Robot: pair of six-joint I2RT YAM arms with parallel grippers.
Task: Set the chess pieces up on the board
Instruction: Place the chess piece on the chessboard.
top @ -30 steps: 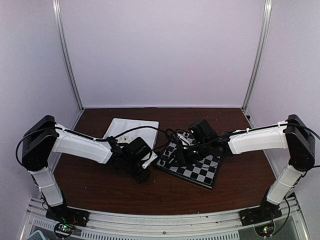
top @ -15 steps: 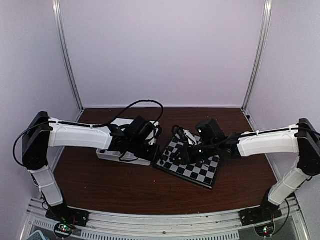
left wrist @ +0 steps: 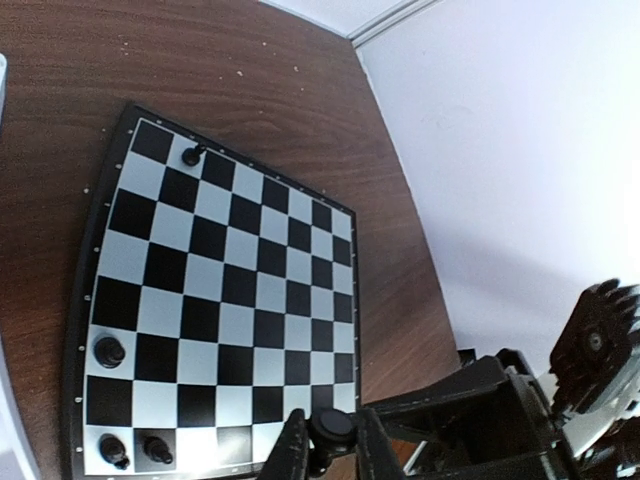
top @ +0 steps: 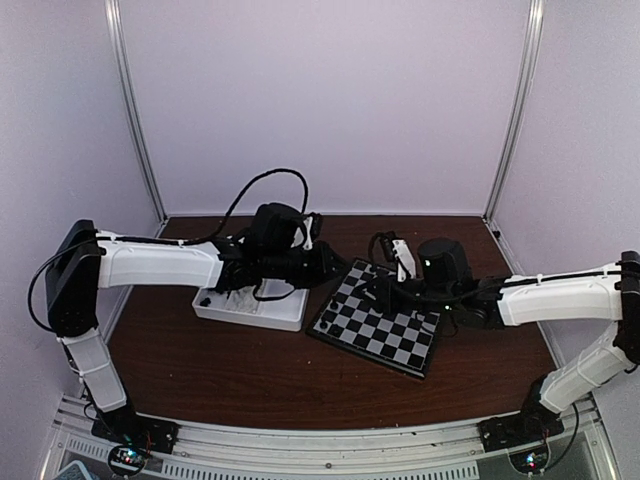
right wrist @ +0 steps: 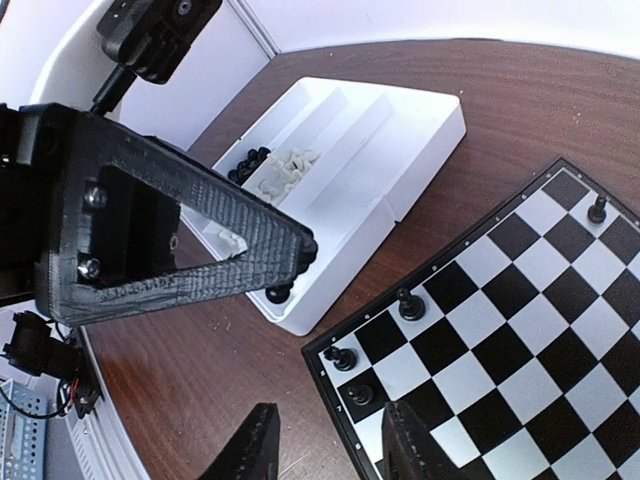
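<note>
Left pincer (left wrist: pixel 328 445) grips a black chess piece (left wrist: pixel 331 425) at the board (left wrist: pixel 230 290) edge; right pincer (right wrist: pixel 330 425) gapes empty

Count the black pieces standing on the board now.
4. Three black pieces cluster at one corner of the board; the fourth piece stands alone further along that edge. The left claw seems to hold a fifth piece.

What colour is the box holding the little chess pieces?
The tray is white; the right wrist view shows it best.
</note>
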